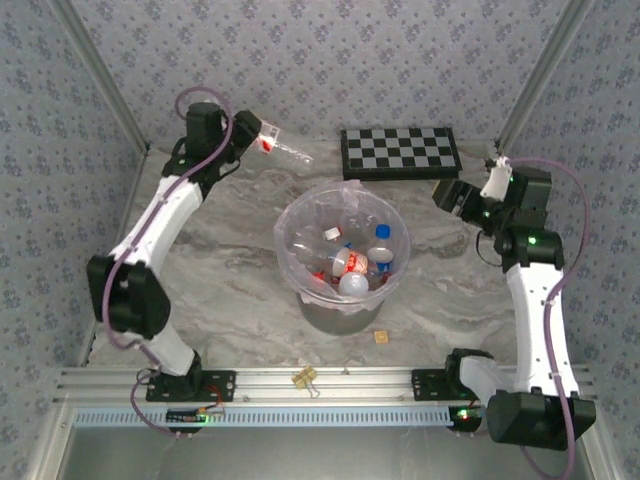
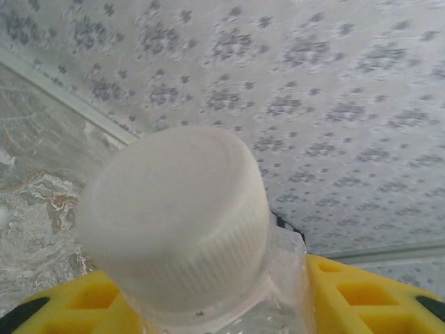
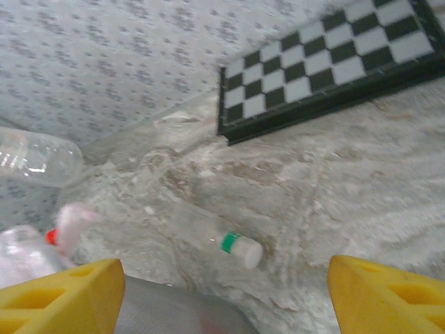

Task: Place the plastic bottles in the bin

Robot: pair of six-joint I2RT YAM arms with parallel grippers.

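Left claw (image 1: 262, 140) clasping bottle (image 1: 292, 153), grey marbled tabletop (image 1: 230, 275), patterned wallpaper walls (image 1: 330, 60)

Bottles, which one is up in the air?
The white-capped bottle clamped in the left arm's jaws, behind the bin. The others lie inside the bin, and one with a green ring lies on the table.

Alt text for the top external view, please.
The left gripper holds a clear bottle with a red label in the air, past the far left side of the grey bin, which already holds several bottles. The right gripper hangs over the marble table near a chequered board.
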